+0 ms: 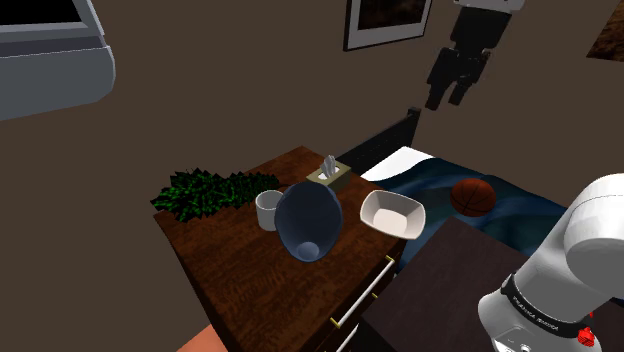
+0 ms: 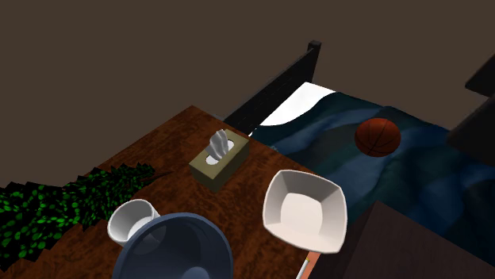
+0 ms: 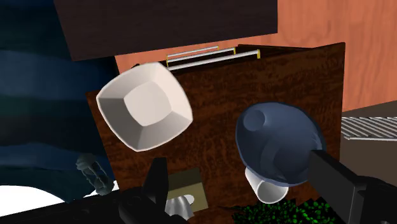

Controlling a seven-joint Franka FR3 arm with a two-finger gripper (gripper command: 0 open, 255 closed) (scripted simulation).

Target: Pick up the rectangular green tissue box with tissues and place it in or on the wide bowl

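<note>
The step in hand, as I judge it, is the approach: nothing is gripped yet. Taking the shoulder view from its left, the leafy plant [image 1: 200, 190], the white cup [image 1: 267, 208] and the tipped dark blue bowl [image 1: 308, 222] sit on the camera's side of the olive-green tissue box [image 1: 331, 177]. The box stands at the far edge of the wooden surface [image 1: 230, 270], tissue sticking up. The white squarish bowl [image 1: 392, 213], likely the wide one, lies just right of the box, apart from it. Best to descend straight from above, fingers spanning the box's short width, clear of the tissue tuft. The claw [image 1: 448, 98] hangs high above and right of the box, fingers spread apart and empty, pointing down; the white arm [image 1: 590, 235] bulks at lower right
</note>
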